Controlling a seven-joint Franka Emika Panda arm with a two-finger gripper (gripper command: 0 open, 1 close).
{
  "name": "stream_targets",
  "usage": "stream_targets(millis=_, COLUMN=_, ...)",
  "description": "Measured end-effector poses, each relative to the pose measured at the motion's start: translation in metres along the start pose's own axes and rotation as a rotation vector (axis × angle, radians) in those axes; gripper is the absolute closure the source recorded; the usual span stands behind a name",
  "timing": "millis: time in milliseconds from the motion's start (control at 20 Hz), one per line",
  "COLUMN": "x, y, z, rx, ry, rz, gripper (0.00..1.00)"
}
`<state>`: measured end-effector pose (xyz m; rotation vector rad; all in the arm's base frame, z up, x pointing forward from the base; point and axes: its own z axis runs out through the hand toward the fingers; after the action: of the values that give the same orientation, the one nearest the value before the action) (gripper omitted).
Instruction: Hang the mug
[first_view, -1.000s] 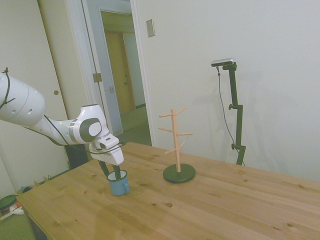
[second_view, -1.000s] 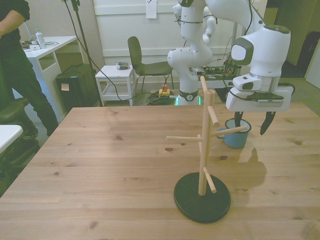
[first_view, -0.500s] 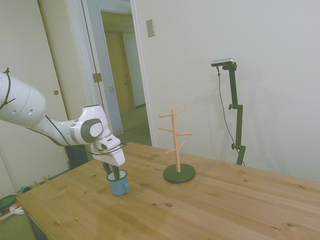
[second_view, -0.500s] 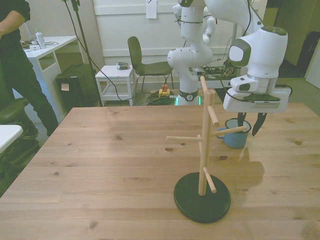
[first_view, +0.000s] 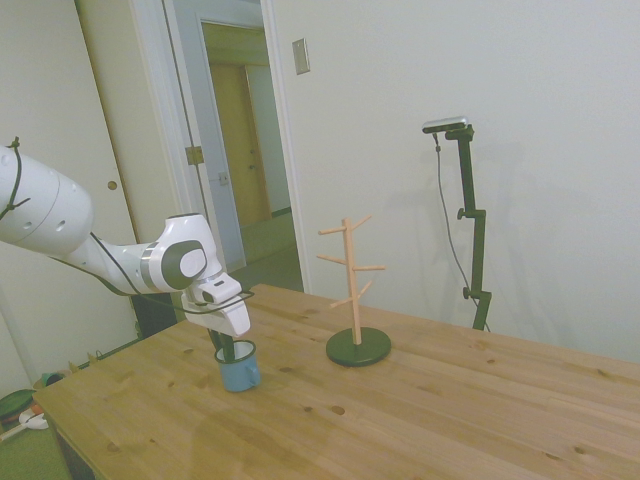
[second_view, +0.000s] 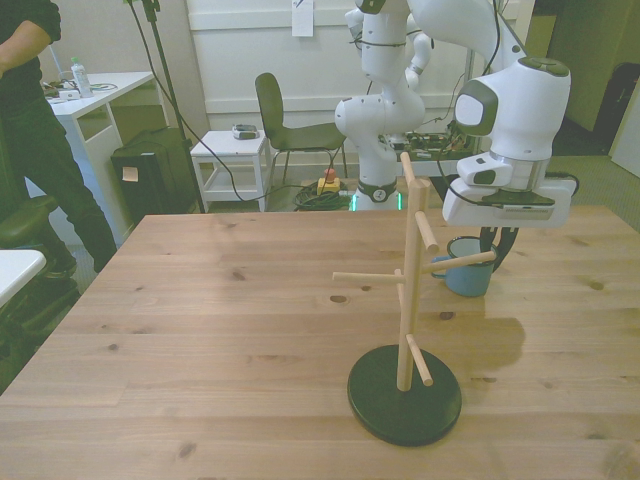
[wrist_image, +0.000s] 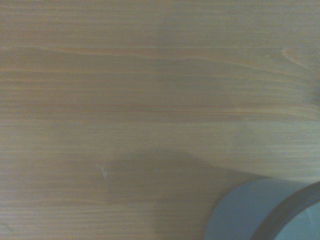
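The mug is small and blue with a dark rim, and it stands upright on the wooden table near the end where the arm reaches in. My gripper points straight down at it, its dark fingers closed on the mug's wall at the rim. In the front view the mug sits at the right behind a peg of the rack, with the gripper at its right side. A wooden mug rack on a dark round base stands apart from the mug, all pegs bare. The wrist view catches the mug's rim.
The rack stands near the front view's lower middle, between that camera and the mug. Beyond the table are a person at the front view's left, a chair, a small white table and another white robot.
The fingers have drawn together from a wide spread to a narrow stance on the mug's wall. The hand has lowered slightly. The mug has stayed in place.
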<state>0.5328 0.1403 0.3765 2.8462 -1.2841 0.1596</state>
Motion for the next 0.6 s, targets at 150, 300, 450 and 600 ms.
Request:
stream_targets(millis=150, x=0.002, y=0.003, z=0.001, rx=-0.020, ry=0.010, rz=-0.010, gripper=1.00)
stream_targets(millis=300, x=0.001, y=0.010, z=0.002, rx=-0.088, ry=0.018, rz=-0.032, gripper=1.00)
stream_targets(millis=450, x=0.000, y=0.018, z=-0.003, rx=-0.142, ry=0.035, rz=-0.053, gripper=1.00)
stream_targets(millis=600, x=-0.003, y=0.030, z=-0.038, rx=-0.143, ry=0.072, rz=-0.070, gripper=1.00)
